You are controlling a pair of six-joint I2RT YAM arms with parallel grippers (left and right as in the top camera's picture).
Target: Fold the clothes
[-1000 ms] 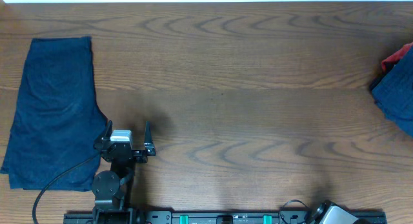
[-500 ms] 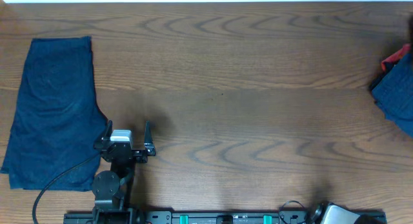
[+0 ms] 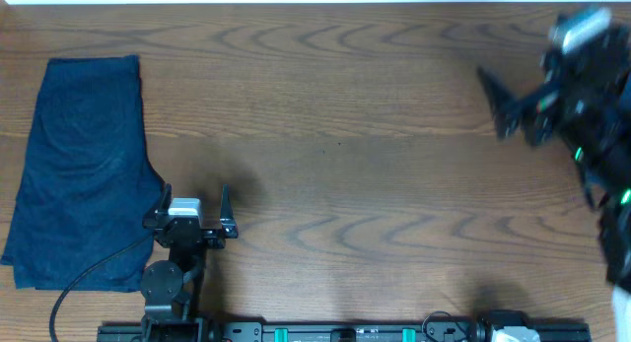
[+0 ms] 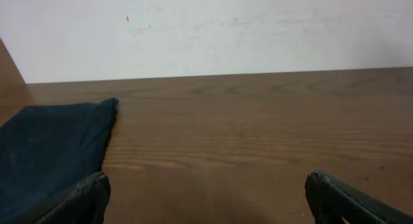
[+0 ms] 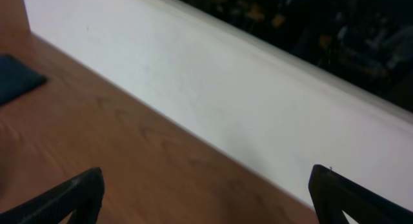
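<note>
One dark navy garment (image 3: pixel 84 165) lies flat and folded at the table's left side; it also shows in the left wrist view (image 4: pixel 51 146), and its corner shows in the right wrist view (image 5: pixel 16 82). My left gripper (image 3: pixel 194 194) rests low near the front edge, just right of that garment, open and empty (image 4: pixel 206 185). My right gripper (image 3: pixel 501 107) is raised over the table's right side, blurred, open and empty (image 5: pixel 206 185). The right arm hides the clothes at the far right edge.
The wooden table (image 3: pixel 335 155) stretches between the two arms. A white wall (image 4: pixel 213 30) borders its far edge. A black rail with the arm bases (image 3: pixel 345 332) runs along the front edge.
My right arm has swung in from beyond the right edge to over the table's right side, covering the navy and red cloth pile there. The left arm and the left garment have not moved.
</note>
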